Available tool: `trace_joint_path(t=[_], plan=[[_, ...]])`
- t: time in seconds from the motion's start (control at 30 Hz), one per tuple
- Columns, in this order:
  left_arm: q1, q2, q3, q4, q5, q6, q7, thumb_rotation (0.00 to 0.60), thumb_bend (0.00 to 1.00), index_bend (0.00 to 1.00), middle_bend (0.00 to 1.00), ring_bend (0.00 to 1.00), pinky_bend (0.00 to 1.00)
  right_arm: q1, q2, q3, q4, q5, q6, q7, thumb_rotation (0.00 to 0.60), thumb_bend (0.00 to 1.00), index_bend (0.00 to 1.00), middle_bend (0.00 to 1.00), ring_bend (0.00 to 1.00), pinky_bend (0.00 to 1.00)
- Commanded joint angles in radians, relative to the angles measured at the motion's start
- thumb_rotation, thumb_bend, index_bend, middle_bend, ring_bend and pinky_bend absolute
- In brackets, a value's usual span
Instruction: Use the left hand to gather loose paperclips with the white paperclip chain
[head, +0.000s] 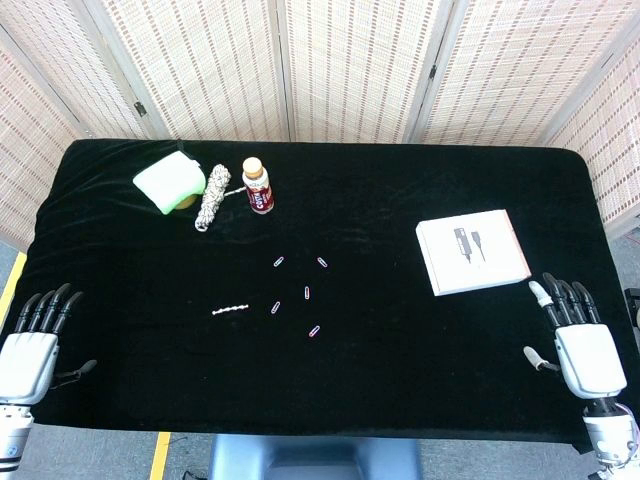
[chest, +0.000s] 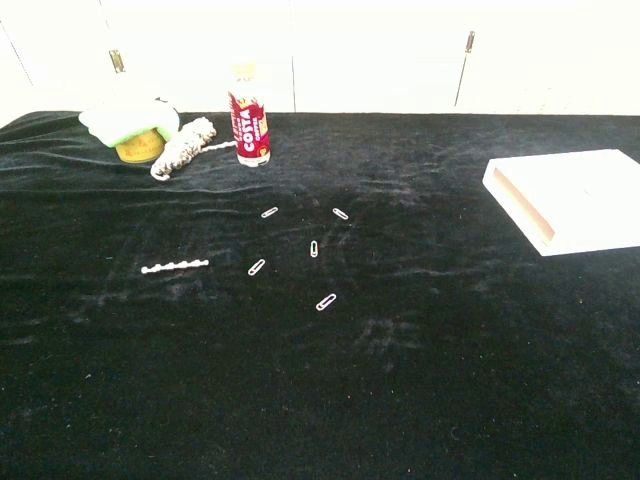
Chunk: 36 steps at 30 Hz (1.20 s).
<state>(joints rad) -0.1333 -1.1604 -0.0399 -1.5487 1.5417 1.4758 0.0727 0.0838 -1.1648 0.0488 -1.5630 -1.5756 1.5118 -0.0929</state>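
My left hand (head: 32, 350) hovers spread and empty at the near left edge, right hand (head: 580, 345) likewise at the near right. The white paperclip chain (head: 231, 310) lies just left of 5 loose paperclips (head: 306, 293). Risk: fingers scattering clips while pinching it.
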Motion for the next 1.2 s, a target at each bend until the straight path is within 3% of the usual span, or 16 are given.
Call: trace_joint_path(t=[0.03, 0.27, 0.33, 0.4, 0.47, 0.53, 0.57, 0.63, 0.7, 0.77, 0.97, 1.2], plan=[[-0.003, -0.002, -0.001, -0.001, -0.003, -0.005, 0.010, 0.600, 0.09, 0.00, 0.00, 0.00, 0.01, 0.003, 0.000, 0.000, 0.001, 0.004, -0.006, 0.001, 0.600, 0.21, 0.00, 0.00, 0.00, 0.00], [-0.030, 0.000, 0.033, -0.022, 0.035, -0.062, -0.018, 0.600, 0.09, 0.00, 0.00, 0.00, 0.06, -0.027, 0.012, -0.012, -0.002, -0.035, 0.062, 0.033, 0.600, 0.21, 0.00, 0.00, 0.00, 0.00], [-0.042, 0.001, 0.039, -0.033, 0.030, -0.094, -0.016, 0.600, 0.09, 0.00, 0.00, 0.05, 0.12, -0.035, 0.014, -0.013, -0.002, -0.043, 0.081, 0.043, 0.600, 0.21, 0.00, 0.00, 0.00, 0.00], [-0.067, 0.003, 0.038, -0.049, 0.033, -0.131, 0.003, 0.600, 0.09, 0.00, 0.05, 0.17, 0.25, -0.039, 0.013, -0.010, -0.001, -0.045, 0.092, 0.040, 0.600, 0.21, 0.00, 0.00, 0.00, 0.00], [-0.093, -0.019, 0.020, -0.049, 0.043, -0.141, 0.004, 0.600, 0.09, 0.00, 0.18, 0.37, 0.46, -0.040, 0.006, -0.009, -0.001, -0.061, 0.108, 0.025, 0.600, 0.21, 0.00, 0.00, 0.00, 0.00], [-0.120, -0.046, -0.001, -0.047, 0.038, -0.156, -0.043, 0.600, 0.09, 0.03, 0.43, 0.64, 0.72, -0.044, -0.004, -0.018, 0.003, -0.091, 0.124, 0.003, 0.600, 0.21, 0.00, 0.00, 0.00, 0.00], [-0.128, -0.058, -0.013, -0.048, 0.028, -0.159, -0.054, 0.600, 0.09, 0.10, 0.59, 0.79, 0.85, -0.046, -0.007, -0.025, 0.006, -0.106, 0.129, -0.004, 0.600, 0.21, 0.00, 0.00, 0.00, 0.00], [-0.145, -0.086, -0.036, -0.046, 0.012, -0.163, -0.048, 0.600, 0.10, 0.23, 0.79, 0.95, 0.97, -0.050, -0.011, -0.038, 0.010, -0.138, 0.142, -0.011, 0.600, 0.21, 0.00, 0.00, 0.00, 0.00], [-0.168, -0.119, -0.061, -0.048, -0.021, -0.185, -0.025, 0.600, 0.14, 0.32, 0.93, 1.00, 1.00, -0.059, -0.014, -0.053, 0.021, -0.179, 0.171, -0.010, 0.600, 0.21, 0.00, 0.00, 0.00, 0.00], [-0.193, -0.140, -0.075, -0.070, -0.089, -0.250, -0.008, 0.600, 0.17, 0.37, 0.99, 1.00, 1.00, -0.073, -0.018, -0.064, 0.039, -0.221, 0.214, -0.014, 0.600, 0.21, 0.00, 0.00, 0.00, 0.00], [-0.246, -0.316, -0.132, -0.061, -0.270, -0.284, 0.177, 0.600, 0.23, 0.50, 1.00, 1.00, 1.00, -0.121, -0.021, -0.076, 0.104, -0.301, 0.370, 0.073, 0.600, 0.21, 0.00, 0.00, 0.00, 0.00], [-0.336, -0.487, -0.191, -0.019, -0.428, -0.336, 0.315, 0.600, 0.24, 0.50, 1.00, 1.00, 1.00, -0.128, 0.010, -0.060, 0.130, -0.253, 0.396, 0.216, 0.600, 0.21, 0.00, 0.00, 0.00, 0.00]])
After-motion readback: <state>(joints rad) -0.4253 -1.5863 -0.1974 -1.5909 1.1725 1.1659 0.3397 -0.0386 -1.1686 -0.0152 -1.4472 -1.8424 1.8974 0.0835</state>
